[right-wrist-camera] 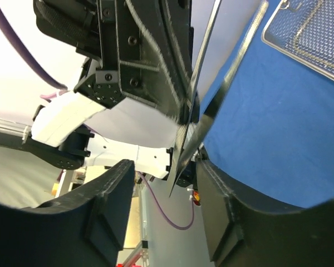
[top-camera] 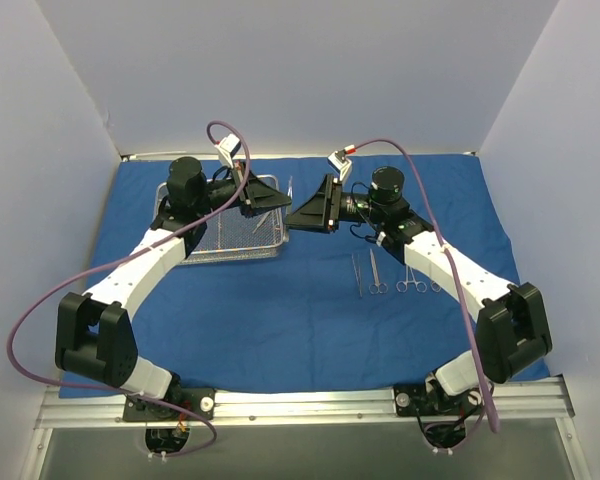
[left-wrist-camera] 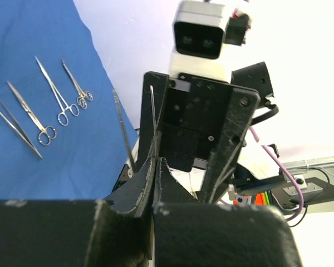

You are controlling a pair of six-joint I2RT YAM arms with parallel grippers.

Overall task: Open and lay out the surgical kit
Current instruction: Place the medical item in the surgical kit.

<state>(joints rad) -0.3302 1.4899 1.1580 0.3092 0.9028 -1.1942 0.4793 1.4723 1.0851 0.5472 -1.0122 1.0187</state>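
Note:
The royal-blue cloth [top-camera: 300,330] lies spread flat on the table. The silver wire-mesh tray [top-camera: 195,250] sits on it at back left and shows in the right wrist view [right-wrist-camera: 309,36]. My left gripper [top-camera: 270,197] hovers beside the tray, shut on thin silver tweezers [left-wrist-camera: 153,119] whose two prongs spread crosswise between the grippers. My right gripper [top-camera: 307,213] is open and faces the left one. The tweezers' joined end hangs between its fingers [right-wrist-camera: 108,203] without touching them. Several ring-handled instruments [top-camera: 378,273] lie in a row on the cloth at centre right, also seen in the left wrist view [left-wrist-camera: 47,119].
White walls enclose the table on the left, back and right. Purple cables [top-camera: 40,310] loop off both arms. The metal rail [top-camera: 300,405] with the arm bases runs along the near edge.

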